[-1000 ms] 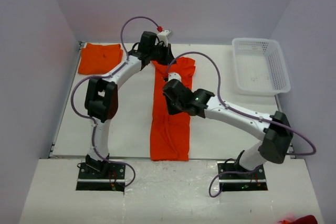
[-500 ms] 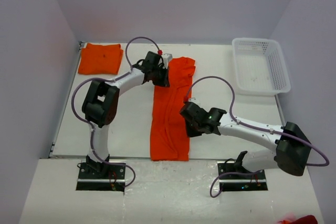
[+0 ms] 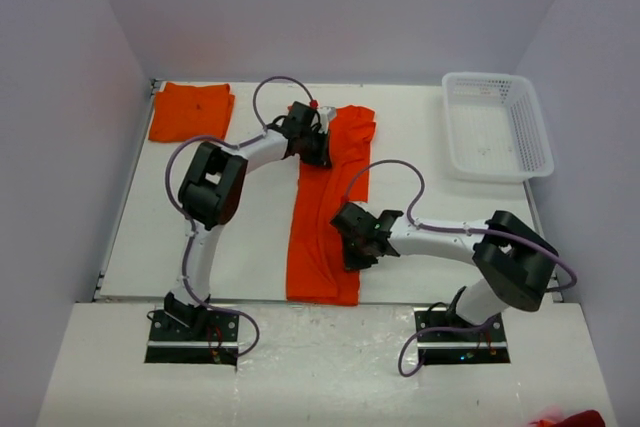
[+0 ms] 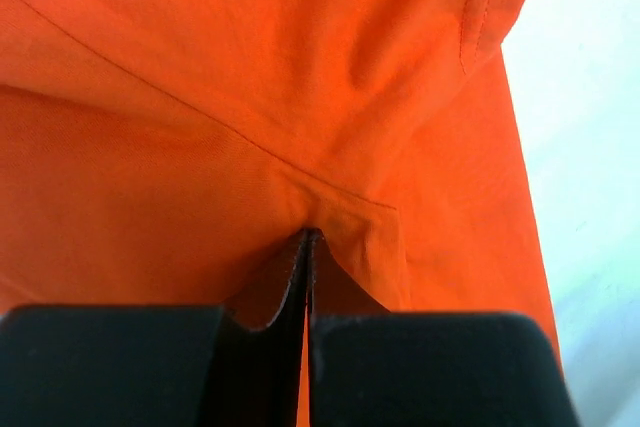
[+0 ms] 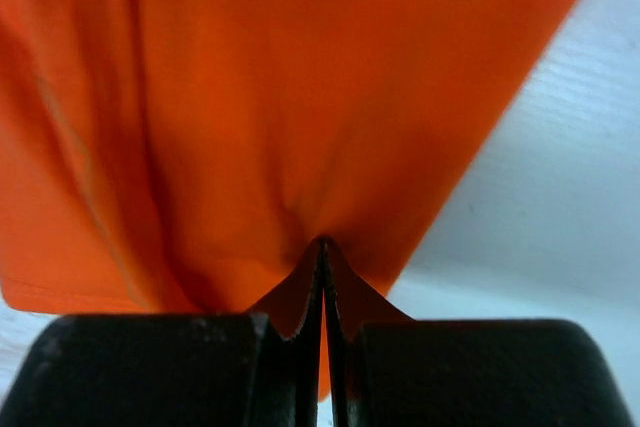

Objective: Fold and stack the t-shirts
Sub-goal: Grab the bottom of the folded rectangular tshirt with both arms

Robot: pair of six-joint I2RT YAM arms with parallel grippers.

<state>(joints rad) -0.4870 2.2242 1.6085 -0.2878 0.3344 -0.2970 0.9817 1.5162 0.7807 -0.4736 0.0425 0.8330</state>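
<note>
A bright orange t-shirt [image 3: 322, 217] lies as a long folded strip down the middle of the table. My left gripper [image 3: 318, 150] is shut and pressing on the t-shirt's cloth near its far end; the left wrist view shows the closed jaws of the gripper [image 4: 308, 237] on top of the cloth. My right gripper [image 3: 356, 252] is shut and pressing on the strip's right edge near its near end; the right wrist view shows the closed fingertips on top of the cloth [image 5: 300, 77]. A second orange t-shirt [image 3: 191, 111] lies folded at the far left corner.
A white lattice basket [image 3: 496, 125] stands at the far right of the table. White table surface [image 3: 240, 237] lies to the left of the strip and more [image 3: 450, 197] to its right. Purple walls enclose the table.
My right gripper has moved down the strip toward the near end and come down, already shut, on its right edge. My left gripper has lowered onto the far end. The strip's far part has shifted slightly right.
</note>
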